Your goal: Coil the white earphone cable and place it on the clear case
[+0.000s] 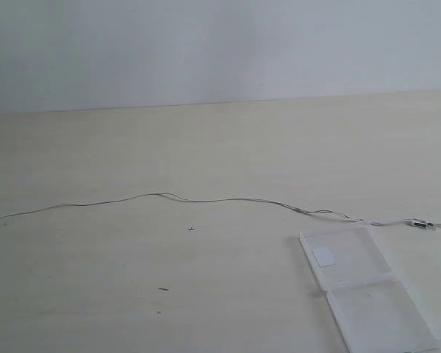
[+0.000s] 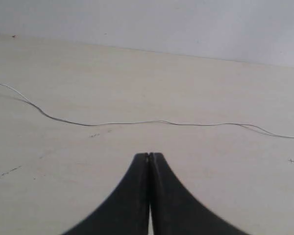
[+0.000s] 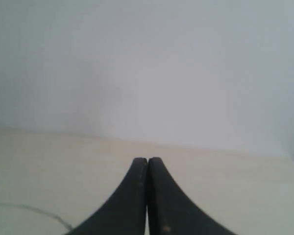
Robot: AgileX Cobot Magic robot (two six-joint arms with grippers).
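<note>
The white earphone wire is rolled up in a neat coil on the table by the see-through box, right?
Not quite. The white earphone cable isn't coiled. It lies stretched out in a long wavy line across the table, running by the clear case. The exterior view shows this.

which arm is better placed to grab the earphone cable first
Probably left: the white earphone cable runs across directly ahead of the shut left fingers. The right fingers face mostly wall, with little cable in sight.
</note>
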